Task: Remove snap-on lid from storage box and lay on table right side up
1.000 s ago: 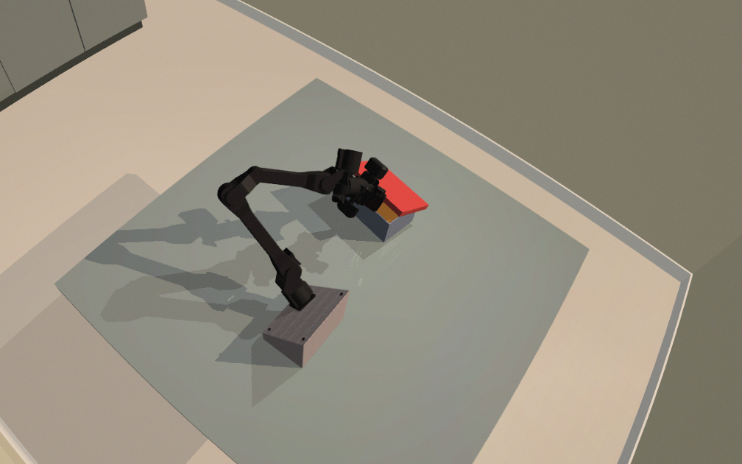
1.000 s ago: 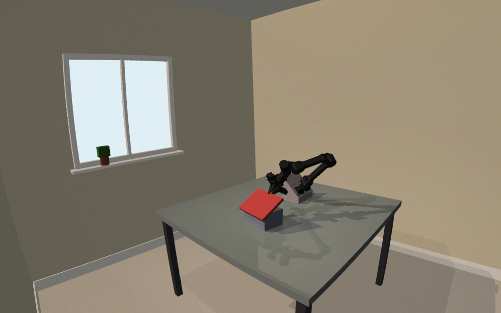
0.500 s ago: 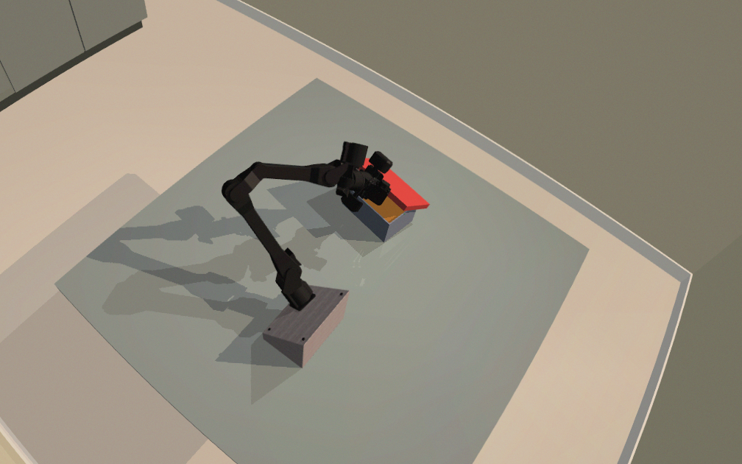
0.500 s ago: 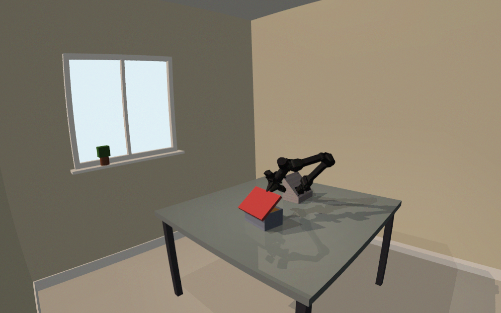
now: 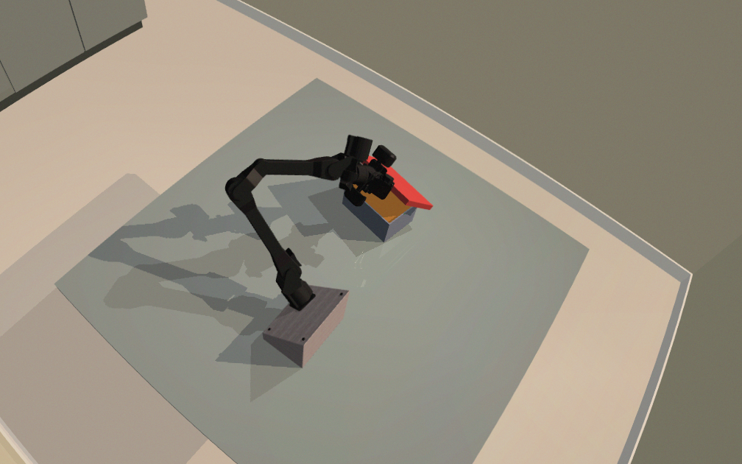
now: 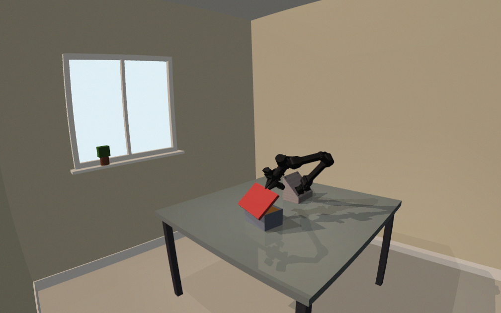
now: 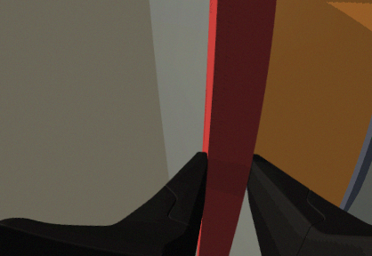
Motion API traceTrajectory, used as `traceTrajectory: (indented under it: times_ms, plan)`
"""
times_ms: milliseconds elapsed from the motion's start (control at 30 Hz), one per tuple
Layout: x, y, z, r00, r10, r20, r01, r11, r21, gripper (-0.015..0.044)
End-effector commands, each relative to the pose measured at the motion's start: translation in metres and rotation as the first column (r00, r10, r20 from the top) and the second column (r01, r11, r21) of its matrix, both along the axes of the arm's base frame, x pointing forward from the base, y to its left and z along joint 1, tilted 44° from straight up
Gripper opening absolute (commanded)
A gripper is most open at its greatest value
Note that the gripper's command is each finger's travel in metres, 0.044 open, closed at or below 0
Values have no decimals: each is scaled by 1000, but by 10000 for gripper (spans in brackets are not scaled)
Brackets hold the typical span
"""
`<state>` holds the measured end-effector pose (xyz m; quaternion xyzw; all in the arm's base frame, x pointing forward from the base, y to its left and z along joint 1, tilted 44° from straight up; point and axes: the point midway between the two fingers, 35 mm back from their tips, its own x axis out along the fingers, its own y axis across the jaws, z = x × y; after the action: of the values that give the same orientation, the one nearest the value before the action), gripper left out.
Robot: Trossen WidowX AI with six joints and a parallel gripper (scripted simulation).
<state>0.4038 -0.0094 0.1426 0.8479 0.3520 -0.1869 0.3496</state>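
Observation:
The red lid [image 5: 411,186] [image 6: 258,201] [image 7: 238,88] is tilted steeply over the storage box, its arm-side edge raised and its far edge low by the box's far rim. Whether that low edge touches the rim is hidden. The blue-grey box [image 5: 368,219] [image 6: 273,219] stands upright on the table [image 5: 477,288] [image 6: 205,221]; its orange inside shows on the arm side. My gripper [image 6: 266,188] [image 7: 226,162] is shut on the lid's raised edge, one finger on each side. In the top view the gripper body hides the fingertips.
The arm's wedge-shaped base block [image 5: 324,314] [image 6: 292,191] stands on the table, on the arm side of the box. The table's far edge runs beyond the box in the top view. A wall with a window [image 6: 96,109] is past the table.

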Motion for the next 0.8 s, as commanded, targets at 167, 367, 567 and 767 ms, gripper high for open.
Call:
traceTrajectory:
  times_ms: [167, 367, 567, 767]
  plan:
    - [5, -11, 13, 1000, -2, 16, 2, 1000, -7, 0]
    - [5, -16, 19, 1000, -2, 16, 2, 1000, -7, 0]
    - [6, -22, 24, 1000, -2, 16, 2, 1000, -7, 0]
    - [6, -24, 26, 1000, -2, 16, 2, 1000, -8, 0]
